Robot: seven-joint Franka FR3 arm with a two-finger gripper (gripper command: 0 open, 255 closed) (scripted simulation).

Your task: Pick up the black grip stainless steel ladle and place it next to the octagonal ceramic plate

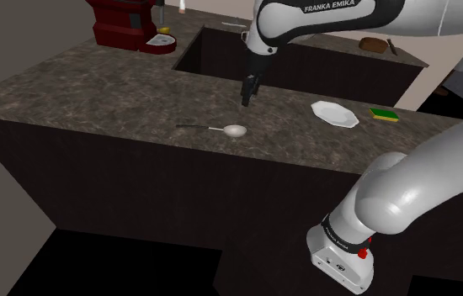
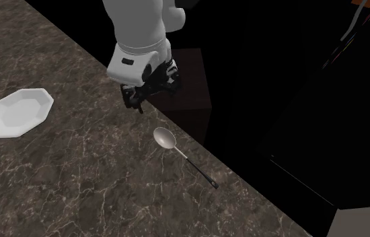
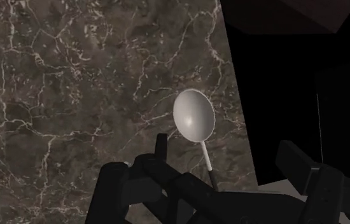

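A ladle (image 1: 233, 130) with a pale metal bowl and a thin dark handle lies flat on the dark marbled counter (image 1: 95, 101), near its front edge. To the shoulder view's right of it sits a white octagonal plate (image 1: 334, 113). My black gripper (image 1: 247, 92) hangs open above the counter, between the ladle and the sink, holding nothing. In the wrist view the ladle's bowl (image 3: 193, 116) lies just ahead of my gripper (image 3: 224, 145), its handle running back between the spread fingers (image 3: 161, 147). The second exterior view shows the gripper (image 2: 136, 101) a short way from the ladle (image 2: 165, 139) and the plate (image 2: 19, 112).
A green sponge (image 1: 382, 115) lies beside the plate on its far side from the ladle. A sunken sink (image 1: 221, 50) opens behind the gripper. A red appliance (image 1: 125, 21) stands at the back left. The counter's edge (image 2: 244, 182) drops off close to the ladle's handle.
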